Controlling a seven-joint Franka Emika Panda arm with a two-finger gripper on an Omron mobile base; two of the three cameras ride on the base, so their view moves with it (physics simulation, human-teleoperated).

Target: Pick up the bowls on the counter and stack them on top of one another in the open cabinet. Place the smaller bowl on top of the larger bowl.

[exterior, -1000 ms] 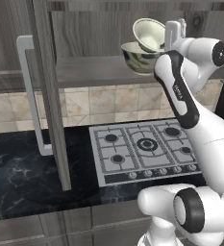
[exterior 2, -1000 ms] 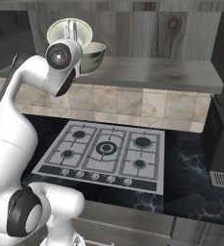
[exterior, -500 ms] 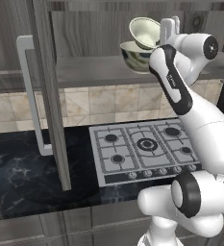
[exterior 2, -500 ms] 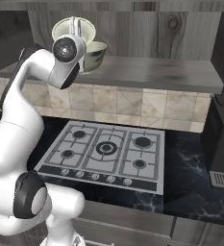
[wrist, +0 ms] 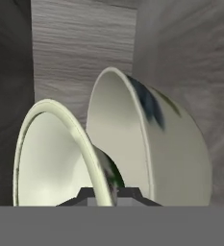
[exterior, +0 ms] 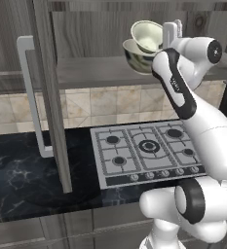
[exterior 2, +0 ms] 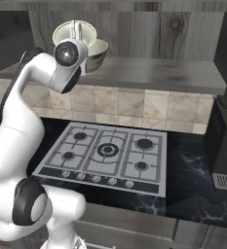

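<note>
the smaller bowl point(exterior: 147, 35) sits tilted inside the larger bowl point(exterior: 136, 59) on the open cabinet point(exterior: 100, 73) shelf – the gripper point(wrist: 109, 194) pinches its rim. the cabinet door point(exterior: 49, 92) stands ajar left, above the counter point(exterior: 27, 170); gas hob point(exterior: 146, 151) below.

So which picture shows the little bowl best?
The left base view: the small bowl sits tilted in the big bowl, inside showing. In the right base view the arm partly hides it; the hand view sees it edge-on, close.

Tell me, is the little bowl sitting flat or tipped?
Tipped. The smaller bowl leans on its side inside the larger bowl on the open cabinet's shelf, its opening facing sideways, not up.
</note>
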